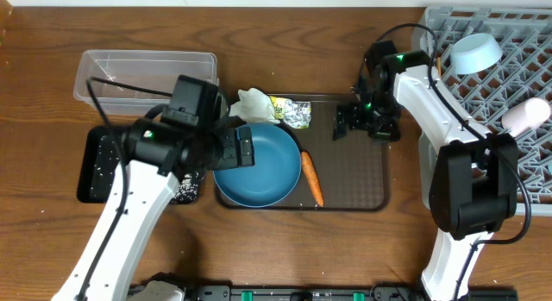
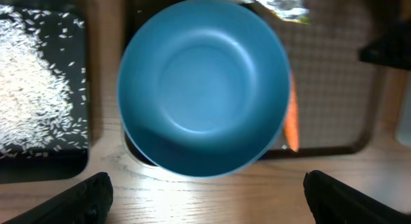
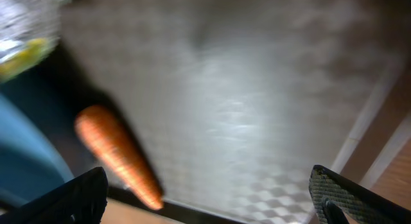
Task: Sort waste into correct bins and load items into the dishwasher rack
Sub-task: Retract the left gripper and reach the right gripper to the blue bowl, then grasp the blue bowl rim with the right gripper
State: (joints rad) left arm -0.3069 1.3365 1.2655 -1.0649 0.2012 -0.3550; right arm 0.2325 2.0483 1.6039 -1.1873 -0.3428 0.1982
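The left fingers [image 1: 240, 151] are spread wide and empty above the blue bowl [image 2: 205, 89], which sits just ahead of them. Rice [image 2: 32, 89] lies in the black bin [image 1: 90, 167] off to their left. The right fingers [image 1: 362, 122], also released, hover over the brown tray [image 1: 354, 176], with the carrot [image 3: 119, 156] near their left tip.

The big bowl [image 1: 257, 166] was blue, the carrot [image 1: 311, 178] orange, the tray [image 1: 354, 176] brown with a fine checked weave. White rice [image 2: 32, 89] speckled the black bin [image 1: 90, 167]. The wrapper [image 1: 293, 111] was silver and yellow, the tissue [image 1: 256, 104] white, the rack [image 1: 517, 42] a grey lattice, the table [image 1: 43, 42] brown wood grain.
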